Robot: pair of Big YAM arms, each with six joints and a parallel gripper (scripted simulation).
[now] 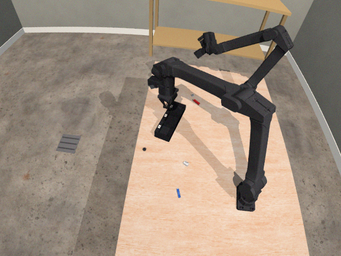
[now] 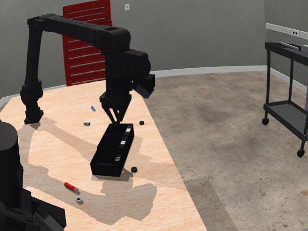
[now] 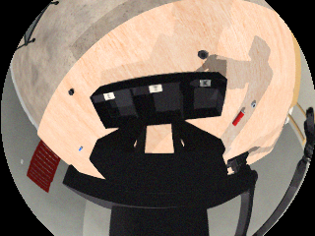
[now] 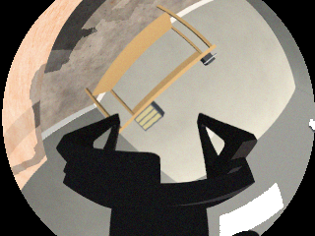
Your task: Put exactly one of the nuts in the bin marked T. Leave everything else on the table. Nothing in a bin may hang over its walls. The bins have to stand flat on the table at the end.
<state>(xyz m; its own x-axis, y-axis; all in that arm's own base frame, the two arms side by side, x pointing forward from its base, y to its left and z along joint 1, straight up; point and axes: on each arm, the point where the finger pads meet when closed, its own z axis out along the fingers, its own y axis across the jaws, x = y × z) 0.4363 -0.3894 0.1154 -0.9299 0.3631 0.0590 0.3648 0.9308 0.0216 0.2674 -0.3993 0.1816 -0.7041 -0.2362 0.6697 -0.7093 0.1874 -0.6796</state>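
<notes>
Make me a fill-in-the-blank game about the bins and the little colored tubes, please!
The middle bin has the letter ____ on its label.
Counting every bin in the row, there are ____.
The tube lying next to the gray nut is colored ____.
The other tube is colored ____.

Missing words: T; three; red; blue

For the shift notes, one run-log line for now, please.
left gripper: partly open, over bins | right gripper: open, off table | T bin: no nut visible | bins: flat
</notes>
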